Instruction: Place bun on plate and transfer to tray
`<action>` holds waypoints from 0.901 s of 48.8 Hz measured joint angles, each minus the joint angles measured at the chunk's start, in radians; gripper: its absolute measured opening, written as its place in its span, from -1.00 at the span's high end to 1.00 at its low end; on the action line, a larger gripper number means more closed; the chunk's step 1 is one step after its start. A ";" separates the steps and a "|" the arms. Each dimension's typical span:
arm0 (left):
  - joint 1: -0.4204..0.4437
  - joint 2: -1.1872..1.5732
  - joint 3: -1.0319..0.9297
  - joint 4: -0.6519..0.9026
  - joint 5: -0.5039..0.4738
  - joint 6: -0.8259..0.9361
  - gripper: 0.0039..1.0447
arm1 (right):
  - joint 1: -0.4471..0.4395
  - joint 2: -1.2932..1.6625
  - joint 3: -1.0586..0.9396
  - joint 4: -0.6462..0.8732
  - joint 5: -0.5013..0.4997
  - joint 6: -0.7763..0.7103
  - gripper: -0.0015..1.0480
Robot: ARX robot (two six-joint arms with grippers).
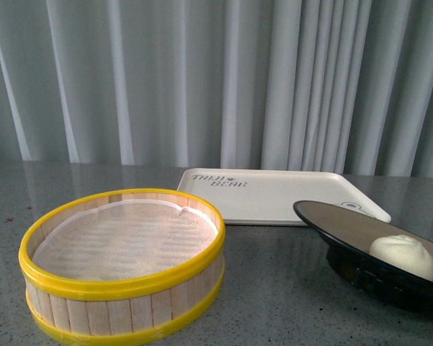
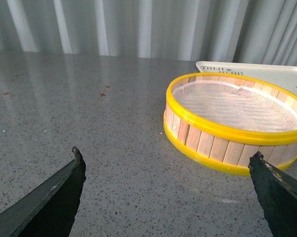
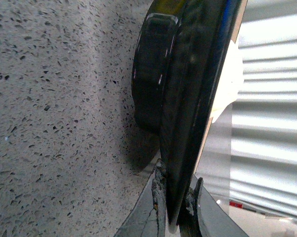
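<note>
The left claw [image 2: 166, 153] hangs wide open over the grey desk [image 2: 64, 108], with the yellow-rimmed steamer basket [image 2: 237, 106] just ahead of it, nearer one finger than the other. Further right, the right claw [image 3: 179, 180] is clamped on the black rim of the plate [image 3: 188, 74]. The bun [image 1: 403, 256] sits on the plate's tan inside, past the gripped rim, and the tray [image 1: 274, 194] lies beyond the plate.
</note>
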 joint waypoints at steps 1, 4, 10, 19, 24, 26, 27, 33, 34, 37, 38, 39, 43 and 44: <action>0.000 0.000 0.000 0.000 0.000 0.000 -0.88 | -0.001 -0.013 0.008 -0.027 -0.006 -0.022 0.95; 0.000 0.000 0.000 0.000 0.000 0.000 -0.88 | -0.006 -0.040 0.040 -0.105 -0.019 -0.069 0.95; 0.000 0.000 0.000 0.000 0.000 0.000 -0.88 | -0.033 -0.053 0.133 -0.225 -0.046 -0.169 0.95; 0.000 0.000 0.000 0.000 0.000 0.000 -0.88 | -0.082 -0.025 0.270 -0.321 -0.066 -0.291 0.95; 0.000 0.000 0.000 0.000 0.000 0.000 -0.88 | -0.105 0.020 0.347 -0.356 -0.076 -0.342 0.95; 0.000 0.000 0.000 0.000 0.000 0.000 -0.88 | -0.114 0.047 0.383 -0.380 -0.089 -0.365 0.95; 0.000 0.000 0.000 0.000 0.000 0.000 -0.88 | -0.116 0.053 0.392 -0.386 -0.091 -0.367 0.95; 0.000 0.000 0.000 0.000 0.000 0.000 -0.88 | -0.130 0.130 0.470 -0.410 -0.101 -0.419 0.95; 0.000 0.000 0.000 0.000 0.000 0.000 -0.88 | -0.133 0.156 0.494 -0.412 -0.102 -0.433 0.95; 0.000 0.000 0.000 0.000 0.000 0.000 -0.88 | -0.134 0.230 0.555 -0.396 -0.102 -0.466 0.95; 0.000 0.000 0.000 0.000 0.000 0.000 -0.88 | -0.134 0.248 0.572 -0.392 -0.101 -0.473 0.95; 0.000 0.000 0.000 0.000 0.000 0.000 -0.88 | -0.134 0.275 0.595 -0.386 -0.100 -0.484 0.95; 0.000 0.000 0.000 0.000 0.000 0.000 -0.88 | -0.127 0.357 0.670 -0.385 -0.093 -0.508 0.95; 0.000 0.000 0.000 0.000 0.000 0.000 -0.88 | -0.126 0.372 0.684 -0.384 -0.092 -0.511 0.95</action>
